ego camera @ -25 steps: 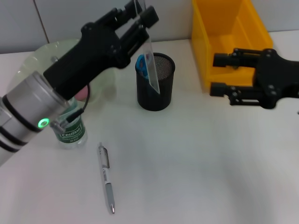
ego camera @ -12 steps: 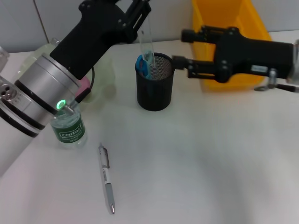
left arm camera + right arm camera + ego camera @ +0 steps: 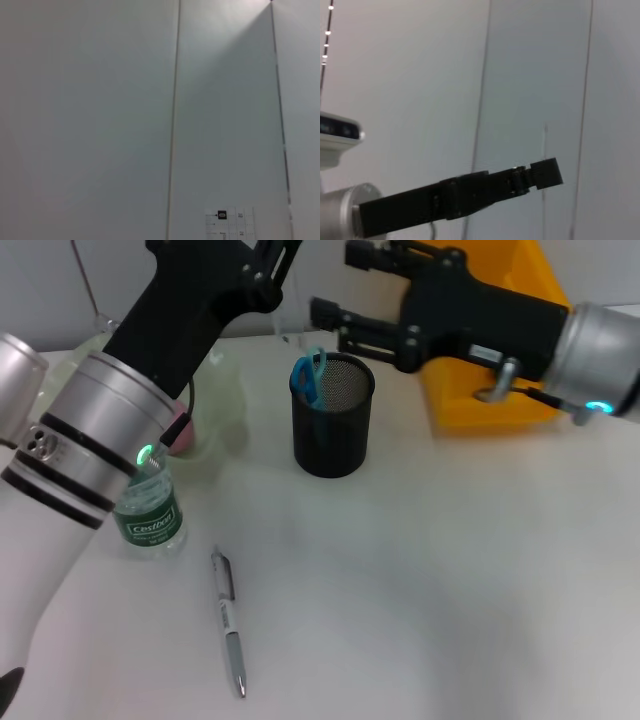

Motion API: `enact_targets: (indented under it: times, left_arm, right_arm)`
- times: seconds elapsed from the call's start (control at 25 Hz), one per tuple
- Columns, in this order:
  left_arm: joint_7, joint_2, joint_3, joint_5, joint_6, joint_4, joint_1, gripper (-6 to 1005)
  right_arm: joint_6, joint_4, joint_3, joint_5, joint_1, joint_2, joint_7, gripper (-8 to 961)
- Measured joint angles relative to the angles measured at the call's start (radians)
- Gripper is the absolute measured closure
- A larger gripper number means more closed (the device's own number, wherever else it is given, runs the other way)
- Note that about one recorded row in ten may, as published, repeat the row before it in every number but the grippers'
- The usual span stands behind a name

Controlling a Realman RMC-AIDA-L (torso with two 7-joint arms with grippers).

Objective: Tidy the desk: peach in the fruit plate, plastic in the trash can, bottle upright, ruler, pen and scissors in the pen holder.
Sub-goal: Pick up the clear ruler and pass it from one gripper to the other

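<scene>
Left gripper [image 3: 276, 254] is way up at the top edge of the head view, above and a little behind the pen holder [image 3: 332, 430], clamped on the ruler [image 3: 231, 226]. You mostly see the ruler from the left wrist camera, where just its marked end pokes in against the wall. Right gripper [image 3: 335, 285] is reaching across from the trash can [image 3: 450, 405] side, jaws spread wide and holding nothing, hanging just behind the pen holder's rim and close to the left gripper.

Containers: the scissors [image 3: 308, 380] stand in the pen holder, blue handles sticking out at its left rim. The peach [image 3: 186, 436] sits in the fruit plate [image 3: 226, 390] (only a pink sliver shows past the left arm). The right arm hides what's inside the trash can.

The bottle [image 3: 150, 516] stands upright right under the left forearm. The pen [image 3: 228, 622] lies flat on the desk [image 3: 450, 590], well in front of the holder, with loads of open white tabletop to its right.
</scene>
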Motion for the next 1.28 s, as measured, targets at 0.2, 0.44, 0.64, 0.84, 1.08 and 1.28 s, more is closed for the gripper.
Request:
enact_targets:
  times: [0.2, 0.44, 0.64, 0.84, 1.08, 1.28]
  left_arm:
    - [0.065, 0.0, 0.019, -0.072, -0.011, -0.003, -0.01, 601]
    - [0.07, 0.0, 0.021, -0.095, -0.009, -0.021, -0.022, 601]
    - [0.07, 0.0, 0.021, -0.097, -0.004, -0.025, -0.024, 600]
    - [0.07, 0.0, 0.022, -0.098, 0.0, -0.025, -0.021, 600]
    - [0.071, 0.0, 0.029, -0.093, 0.035, -0.028, -0.018, 600]
    - [0.072, 0.0, 0.03, -0.092, 0.056, -0.039, -0.016, 600]
  right_arm:
    - [0.166, -0.001, -0.154, 0.124, -0.001, 0.0, -0.122, 241]
    - [0.277, -0.002, -0.277, 0.296, -0.005, 0.002, -0.264, 241]
    - [0.292, 0.016, -0.309, 0.375, -0.003, 0.002, -0.313, 241]
    - [0.317, 0.021, -0.323, 0.38, -0.004, 0.002, -0.321, 241]
    - [0.342, 0.026, -0.348, 0.383, -0.003, 0.002, -0.317, 242]
    - [0.347, 0.033, -0.359, 0.421, -0.005, 0.002, -0.316, 242]
